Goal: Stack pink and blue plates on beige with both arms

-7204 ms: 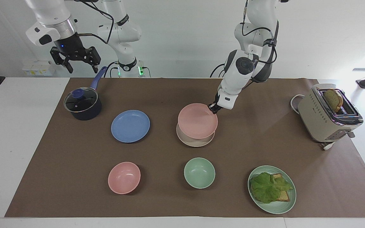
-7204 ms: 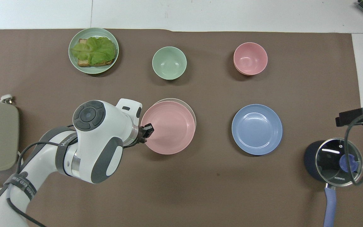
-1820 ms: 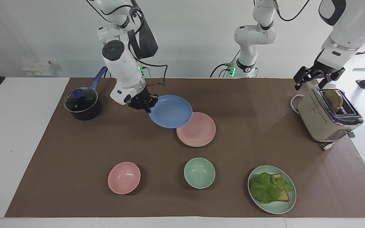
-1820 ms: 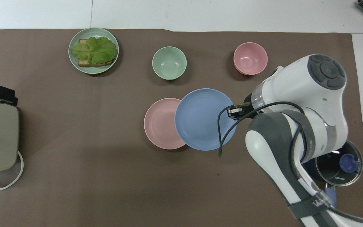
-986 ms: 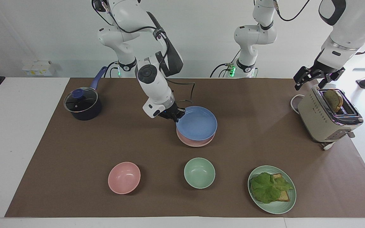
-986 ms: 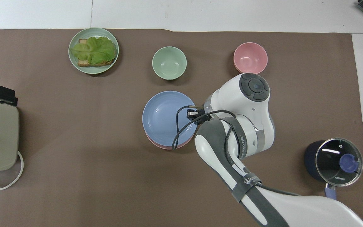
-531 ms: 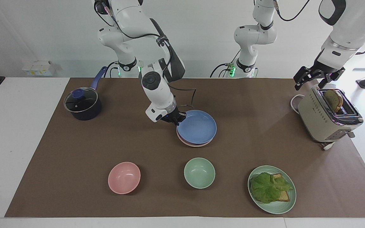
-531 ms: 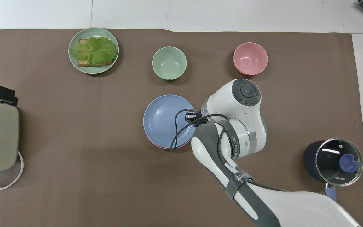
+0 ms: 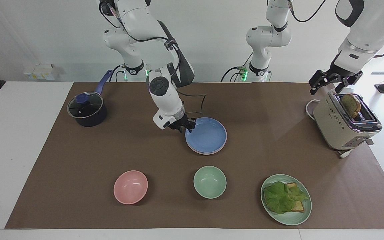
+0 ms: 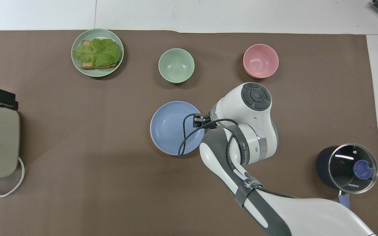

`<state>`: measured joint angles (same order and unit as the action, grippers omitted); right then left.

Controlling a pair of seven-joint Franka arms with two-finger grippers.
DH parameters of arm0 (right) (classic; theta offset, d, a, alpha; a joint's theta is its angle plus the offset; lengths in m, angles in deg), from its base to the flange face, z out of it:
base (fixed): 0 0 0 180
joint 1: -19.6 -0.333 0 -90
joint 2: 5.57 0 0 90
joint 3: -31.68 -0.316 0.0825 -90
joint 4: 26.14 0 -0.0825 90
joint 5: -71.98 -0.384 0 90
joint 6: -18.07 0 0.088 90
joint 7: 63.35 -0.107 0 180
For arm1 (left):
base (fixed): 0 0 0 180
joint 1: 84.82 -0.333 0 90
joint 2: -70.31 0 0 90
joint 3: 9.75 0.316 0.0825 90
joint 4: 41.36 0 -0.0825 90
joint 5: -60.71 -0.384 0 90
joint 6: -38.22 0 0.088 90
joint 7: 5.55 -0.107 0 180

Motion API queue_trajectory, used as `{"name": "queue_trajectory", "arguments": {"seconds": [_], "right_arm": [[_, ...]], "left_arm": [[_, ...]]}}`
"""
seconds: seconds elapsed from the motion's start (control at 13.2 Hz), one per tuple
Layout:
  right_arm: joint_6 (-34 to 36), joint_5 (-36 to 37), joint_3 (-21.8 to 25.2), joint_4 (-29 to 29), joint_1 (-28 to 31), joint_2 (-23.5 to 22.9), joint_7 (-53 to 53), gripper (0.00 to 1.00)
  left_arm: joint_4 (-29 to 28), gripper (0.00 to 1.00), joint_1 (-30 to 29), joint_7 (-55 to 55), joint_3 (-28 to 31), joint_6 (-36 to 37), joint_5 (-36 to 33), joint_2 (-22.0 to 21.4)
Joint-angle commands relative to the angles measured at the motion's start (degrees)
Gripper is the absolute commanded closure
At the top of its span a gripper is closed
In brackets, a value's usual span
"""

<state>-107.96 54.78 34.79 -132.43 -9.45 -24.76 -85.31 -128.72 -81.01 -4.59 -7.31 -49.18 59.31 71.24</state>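
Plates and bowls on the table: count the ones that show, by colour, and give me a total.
Blue: 1, the blue plate
Pink: 2, the pink plate under it and the pink bowl
Green: 2, the green bowl and the green plate
Total: 5

blue plate set on pink plate, right end effector loosening

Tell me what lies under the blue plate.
Under the blue plate only a thin pink rim shows, the pink plate stacked directly beneath it. Anything lower, such as the beige plate, is fully covered and cannot be seen.
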Motion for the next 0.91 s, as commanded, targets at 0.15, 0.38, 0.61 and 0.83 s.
{"name": "queue_trajectory", "arguments": {"seconds": [0.15,0.38,0.61,0.83], "right_arm": [[2.0,10.4,0.5,0.5,4.9,6.5,0.5,0.0],[5.3,14.2,0.5,0.9,8.9,10.2,3.7,0.0],[11.2,15.0,0.6,3.5,13.2,12.9,7.2,0.0],[16.1,14.9,0.6,3.8,16.8,17.7,12.5,0.0]], "left_arm": [[-0.1,0.0,-0.5,-1.0,-0.2,0.8,-0.2,-0.6],[-0.1,0.0,-0.5,-1.0,-0.2,0.8,-0.2,-0.6],[-0.1,0.0,-0.5,-1.0,-0.2,0.8,-0.2,-0.6],[-0.1,0.0,-0.5,-1.0,-0.2,0.8,-0.2,-0.6]]}}
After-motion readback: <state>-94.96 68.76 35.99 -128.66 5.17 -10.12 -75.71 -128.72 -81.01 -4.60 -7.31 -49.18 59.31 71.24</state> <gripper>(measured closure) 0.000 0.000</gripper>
